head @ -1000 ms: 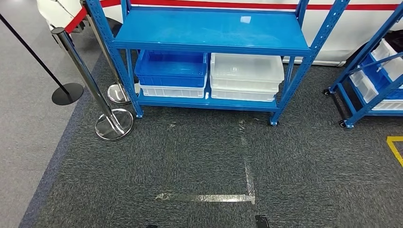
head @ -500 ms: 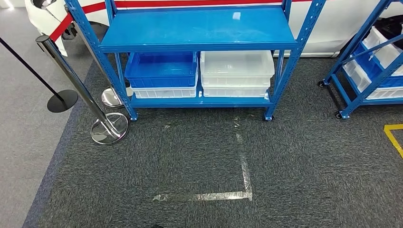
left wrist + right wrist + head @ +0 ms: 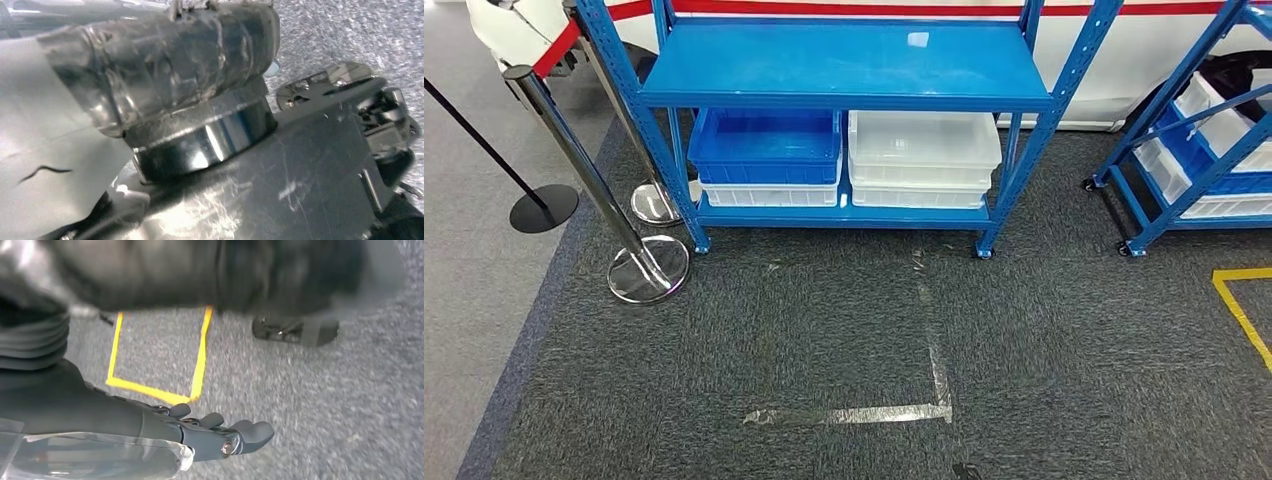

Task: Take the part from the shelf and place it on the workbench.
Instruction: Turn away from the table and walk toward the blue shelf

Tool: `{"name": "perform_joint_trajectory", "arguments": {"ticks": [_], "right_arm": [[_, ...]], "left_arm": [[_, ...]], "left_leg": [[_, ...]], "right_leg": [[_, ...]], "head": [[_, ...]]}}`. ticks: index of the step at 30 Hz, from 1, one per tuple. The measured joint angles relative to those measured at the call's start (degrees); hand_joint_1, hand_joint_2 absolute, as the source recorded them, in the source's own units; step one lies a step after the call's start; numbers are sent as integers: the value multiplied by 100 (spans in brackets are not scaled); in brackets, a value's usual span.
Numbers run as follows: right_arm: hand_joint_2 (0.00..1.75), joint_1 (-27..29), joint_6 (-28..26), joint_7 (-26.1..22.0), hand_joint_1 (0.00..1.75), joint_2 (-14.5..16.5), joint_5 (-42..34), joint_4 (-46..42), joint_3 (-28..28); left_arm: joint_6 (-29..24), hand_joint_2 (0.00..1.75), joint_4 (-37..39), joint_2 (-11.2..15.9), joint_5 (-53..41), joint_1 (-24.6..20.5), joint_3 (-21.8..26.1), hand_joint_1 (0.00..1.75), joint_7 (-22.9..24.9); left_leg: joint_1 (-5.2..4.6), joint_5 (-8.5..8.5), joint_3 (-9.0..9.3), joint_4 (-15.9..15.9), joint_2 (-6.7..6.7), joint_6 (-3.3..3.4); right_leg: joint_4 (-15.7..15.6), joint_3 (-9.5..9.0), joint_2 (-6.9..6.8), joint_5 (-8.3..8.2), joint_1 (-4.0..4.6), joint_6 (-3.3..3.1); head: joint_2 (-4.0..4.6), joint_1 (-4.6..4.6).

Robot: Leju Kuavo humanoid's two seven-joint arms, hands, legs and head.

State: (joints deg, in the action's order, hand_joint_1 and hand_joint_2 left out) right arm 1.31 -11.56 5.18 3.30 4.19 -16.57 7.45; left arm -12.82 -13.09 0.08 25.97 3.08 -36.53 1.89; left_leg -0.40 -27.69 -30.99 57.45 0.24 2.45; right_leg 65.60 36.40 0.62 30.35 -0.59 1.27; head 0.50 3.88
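- Two stanchions (image 3: 574,165) are standing just left of the shelf (image 3: 844,60), probably fencing off the walkway on that side.
- The shelf is facing the robot squarely from across the carpet. I judge the robot is only approaching it, with no reach begun.
- The shelf's top board is lying bare and glossy. On the board below, a blue bin (image 3: 764,145) is sitting on a white one at the shelf's left half, likely stacked to save room.
- More white bins (image 3: 924,145) are stacked at the shelf's right half, just beside the blue one.
- I cannot tell where the part is lying. Going by the task, it is probably waiting in one of these bins, whose floors are hard to read from this height.
- A taped corner (image 3: 939,390) is marking the carpet in front of the shelf, probably showing the robot where to stand.
- A second rack (image 3: 1162,92) holding its own bins is standing well right of the shelf, with yellow tape (image 3: 1239,310) on the carpet near it.
- The left hand (image 3: 165,70) is hanging low over the carpet, well short of the shelf. Its ribbed cover is blocking the fingers, so I cannot tell whether they are apart or closed.
- The right hand (image 3: 200,432) is also hanging low over the carpet beside the yellow tape, fingers stretched out loosely and gripping nothing.
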Motion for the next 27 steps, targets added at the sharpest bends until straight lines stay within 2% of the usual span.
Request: {"name": "perform_joint_trajectory", "arguments": {"ticks": [2,3,4,5,6,8,9,11,13,14,15,17,18,19,20,22,23,24,25,27], "right_arm": [[0,121,116,-45,0,-22,-39,-8,-24],[44,203,172,-68,0,-35,-60,-5,-35],[87,296,224,-85,0,-51,-79,3,-47],[131,389,272,-97,0,-66,-98,16,-58],[175,479,318,-109,0,-83,-115,37,-73],[175,620,405,-150,0,-115,-144,90,-106],[175,676,446,-171,0,-126,-160,114,-127],[175,775,535,-204,0,-140,-196,140,-166],[175,835,647,-253,0,-164,-232,138,-202],[175,834,703,-283,0,-179,-250,121,-222],[175,809,756,-313,0,-193,-268,85,-241],[175,706,840,-361,0,-210,-296,-29,-284],[175,636,877,-379,0,-214,-308,-102,-303],[175,562,906,-390,0,-216,-314,-180,-319],[175,482,930,-396,0,-220,-319,-272,-333],[175,312,956,-404,0,-227,-328,-479,-349],[175,226,968,-414,0,-231,-333,-586,-361],[175,157,989,-430,0,-235,-340,-686,-378],[175,112,1017,-450,0,-241,-351,-767,-402],[175,106,1081,-483,0,-254,-377,-856,-446]], "left_arm": [[127,0,-79,-1,-259,10,198,0,-17],[189,0,-132,-1,-387,1,300,0,-27],[249,0,-193,-1,-513,-20,406,0,-37],[303,0,-266,-1,-630,-49,516,0,-47],[355,0,-349,-1,-738,-86,629,0,-57],[447,0,-518,-2,-926,-162,858,0,-77],[490,0,-586,-3,-1013,-191,965,0,-85],[586,0,-692,-3,-1212,-205,1193,0,-103],[704,0,-755,6,-1466,-137,1457,0,-124],[768,0,-768,10,-1601,-74,1588,0,-133],[824,0,-773,15,-1720,9,1717,0,-136],[916,0,-764,16,-1902,210,1930,0,-139],[952,0,-748,17,-1973,323,2021,0,-139],[979,0,-721,18,-2027,436,2098,0,-139],[1003,0,-680,21,-2078,553,2175,0,-139],[1043,0,-572,33,-2158,787,2329,0,-139],[1063,0,-513,40,-2202,897,2407,0,-139],[1087,0,-462,45,-2253,990,2486,0,-142],[1116,0,-423,48,-2314,1064,2562,0,-144],[1176,0,-387,50,-2442,1121,2696,0,-155]], "left_leg": [[-21,3,-15,0,37,27],[-30,2,-20,2,46,32],[-36,0,-20,5,49,35],[-39,-3,-17,9,49,36],[-40,-8,-10,14,48,33],[-52,-26,-9,31,47,8],[-59,-33,-17,40,48,-14],[-64,-36,-40,44,52,-64],[-55,-92,-63,101,39,-128],[-51,-194,-121,244,27,-164],[-40,-359,-240,515,14,-200],[-14,-722,-602,1269,3,-250],[-1,-814,-753,1566,3,-266],[9,-792,-813,1667,3,-275],[19,-663,-764,1543,3,-278],[35,-267,-403,782,3,-261],[31,-124,-220,415,6,-243],[23,-49,-98,174,8,-219],[10,-35,-46,75,9,-194],[4,-17,-33,44,4,-130]], "right_leg": [[763,340,-8,353,8,12],[1001,443,-9,413,8,11],[1024,444,-9,363,9,3],[813,330,-11,216,9,-10],[423,126,-18,10,10,-29],[-351,-264,-47,-246,30,-75],[-561,-367,-55,-289,42,-96],[-647,-400,-50,-295,63,-137],[-687,-424,-56,-319,41,-186],[-712,-435,-63,-329,28,-216],[-727,-442,-68,-336,19,-240],[-726,-438,-69,-333,24,-268],[-722,-437,-67,-331,26,-271],[-719,-439,-66,-328,27,-272],[-714,-443,-64,-324,26,-270],[-704,-455,-54,-311,25,-256],[-694,-451,-45,-299,33,-236],[-689,-444,-38,-290,40,-211],[-688,-430,-36,-283,45,-182],[-699,-421,-45,-274,47,-115]], "head": [[0,-7],[0,-4],[0,-5],[0,-7],[0,-7],[0,-5],[1,-3],[1,0],[1,4],[1,9],[1,15],[0,20],[1,20],[1,21],[1,21],[0,21],[0,20],[0,17],[0,16],[0,14]]}}
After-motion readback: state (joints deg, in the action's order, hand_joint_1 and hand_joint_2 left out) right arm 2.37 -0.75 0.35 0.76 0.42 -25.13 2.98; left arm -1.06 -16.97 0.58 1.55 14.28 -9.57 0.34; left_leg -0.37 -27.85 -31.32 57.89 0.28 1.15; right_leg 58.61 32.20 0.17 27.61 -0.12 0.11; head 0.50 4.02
